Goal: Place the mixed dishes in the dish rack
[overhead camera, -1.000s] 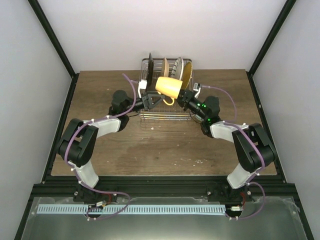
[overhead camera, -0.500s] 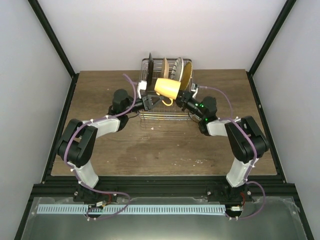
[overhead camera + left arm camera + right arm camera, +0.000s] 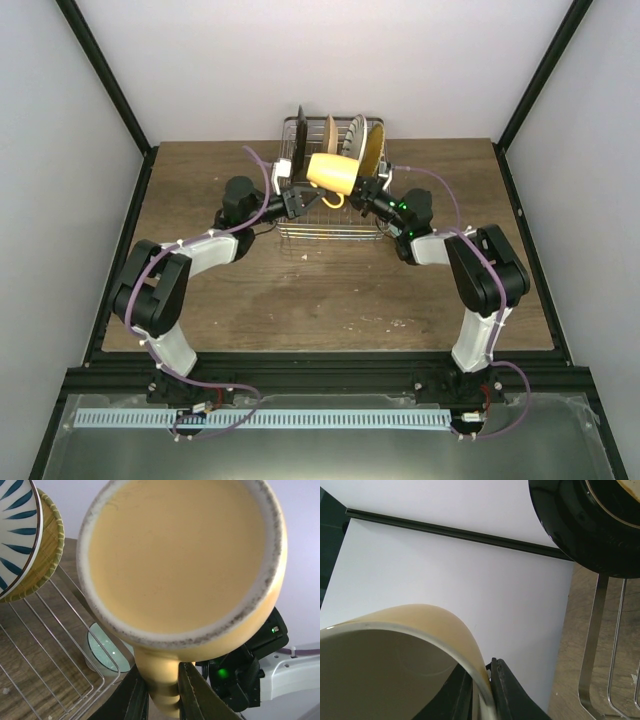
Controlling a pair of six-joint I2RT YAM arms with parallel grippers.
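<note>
The left jaws pinch the mug by its handle, the right jaws by its rim, above the rack; free one pair before lowering it

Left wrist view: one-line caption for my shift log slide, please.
Left gripper pinching the handle of the yellow mug over the dish rack, striped plate at left.

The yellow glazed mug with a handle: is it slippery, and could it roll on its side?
The yellow glazed mug looks smooth, so probably slippery; the right gripper pinches only its thin rim. Its round body might roll, though the handle should stop it.
</note>
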